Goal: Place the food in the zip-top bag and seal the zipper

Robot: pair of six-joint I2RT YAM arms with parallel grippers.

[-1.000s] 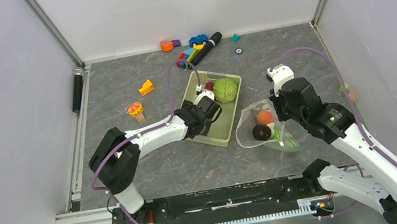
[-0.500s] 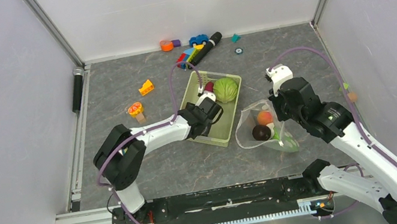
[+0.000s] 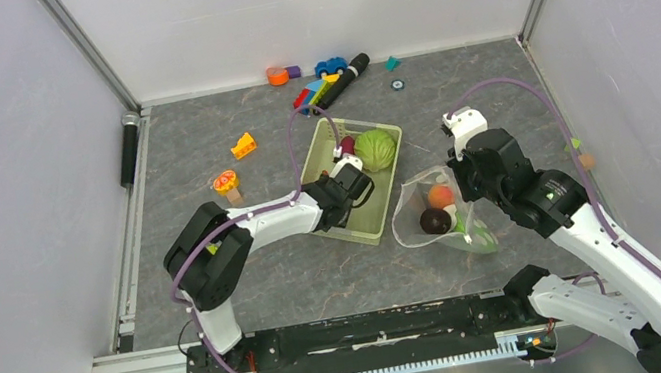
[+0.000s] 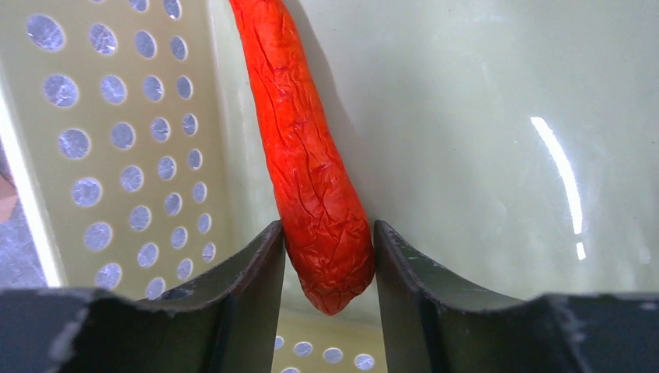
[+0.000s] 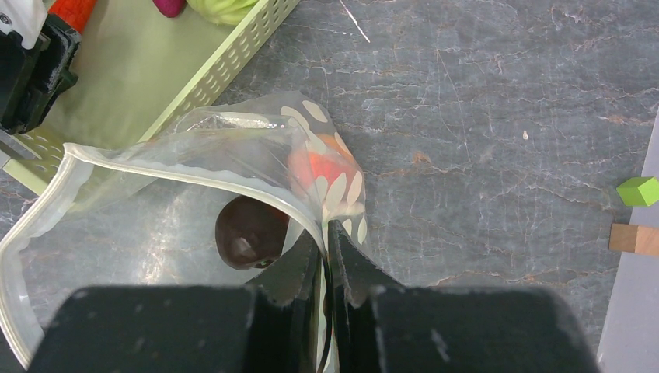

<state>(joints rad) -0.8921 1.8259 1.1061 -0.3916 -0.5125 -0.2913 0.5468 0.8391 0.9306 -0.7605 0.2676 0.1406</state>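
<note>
Left fingers (image 4: 249, 287) pinch the carrot (image 4: 311, 155) end in the green basket (image 4: 482, 116) to lift it out, right fingers (image 5: 291, 272) clamp the zipper (image 5: 194, 177) edge, propping the zip-top bag (image 5: 140, 225) open on the table (image 3: 320, 269), maroon ball (image 5: 250, 231) and peach (image 5: 319, 167) already inside.

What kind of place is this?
Probably a robot lab test cell: blank panel walls box in a grey table, a left arm and right arm are bolted at its edge, and the cabbage is a toy.
</note>
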